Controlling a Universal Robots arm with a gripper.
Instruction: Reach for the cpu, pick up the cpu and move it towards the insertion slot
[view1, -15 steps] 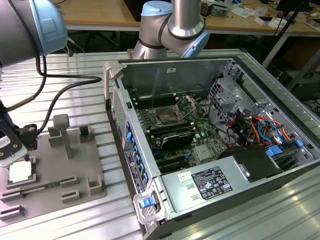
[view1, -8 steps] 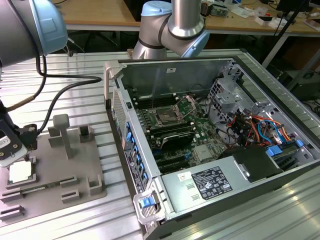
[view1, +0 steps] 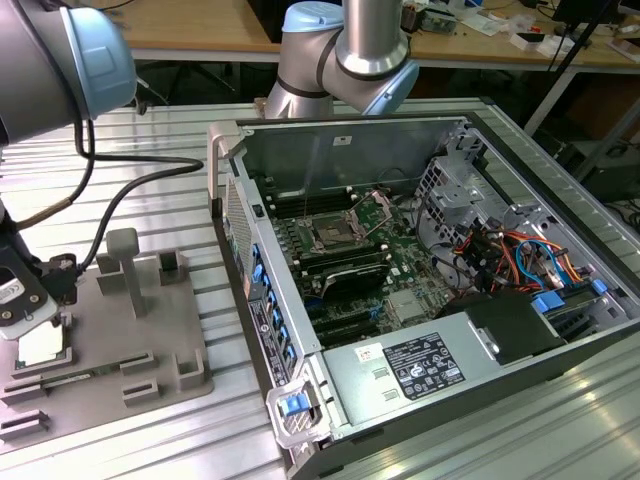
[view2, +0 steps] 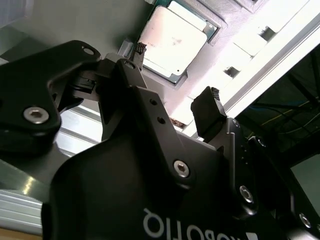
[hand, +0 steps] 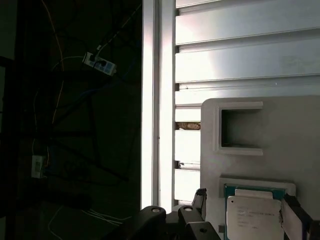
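In the second wrist view the gripper (view2: 176, 72) spreads its fingers (view2: 210, 107) wide, clasping nothing, either side of the cpu (view2: 175, 37), which lies flat in the grey tray (view1: 160, 370) at the exterior view's lower left, well apart from the insertion slot (view1: 330, 237).

Even room light, glare on slatted table (hand: 240, 65), cpu (view2: 175, 40) washed pale, deep shadow beyond the table

A grey tray (view1: 100, 320) with upright blocks (view1: 124, 262) lay on the slatted metal tabletop (view1: 165, 140), just beside an open computer case (view1: 340, 135). Inside it sat a green motherboard (view1: 410, 265), a power supply (view1: 420, 365) and red and blue cables (view1: 520, 258).
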